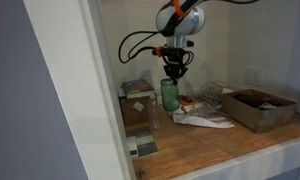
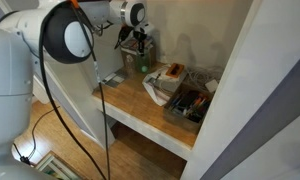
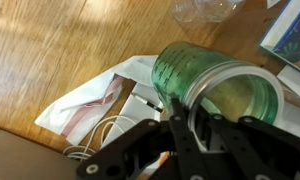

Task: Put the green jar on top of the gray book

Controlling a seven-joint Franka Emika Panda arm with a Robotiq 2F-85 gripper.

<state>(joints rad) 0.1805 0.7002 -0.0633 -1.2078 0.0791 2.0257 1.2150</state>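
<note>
The green jar (image 1: pixel 169 95) is translucent green glass and hangs under my gripper (image 1: pixel 174 72) beside the brown box (image 1: pixel 137 110). In the wrist view the jar (image 3: pixel 195 70) lies tilted. Its pale rim and open mouth face the camera, and my gripper (image 3: pixel 186 122) is shut on that rim. The jar also shows in an exterior view (image 2: pixel 143 63) below the gripper (image 2: pixel 141 44). The jar does not touch the wood. The gray book (image 1: pixel 143 147) lies flat at the shelf's front corner, dark with a pale patch, apart from the jar.
A colourful book (image 1: pixel 138 88) lies on the brown box. White packets and papers (image 1: pixel 202 118) lie beside the jar, also in the wrist view (image 3: pixel 95 105). A cardboard tray (image 1: pixel 258 108) with items stands at the far end. Pale walls enclose the wooden shelf (image 1: pixel 220 150).
</note>
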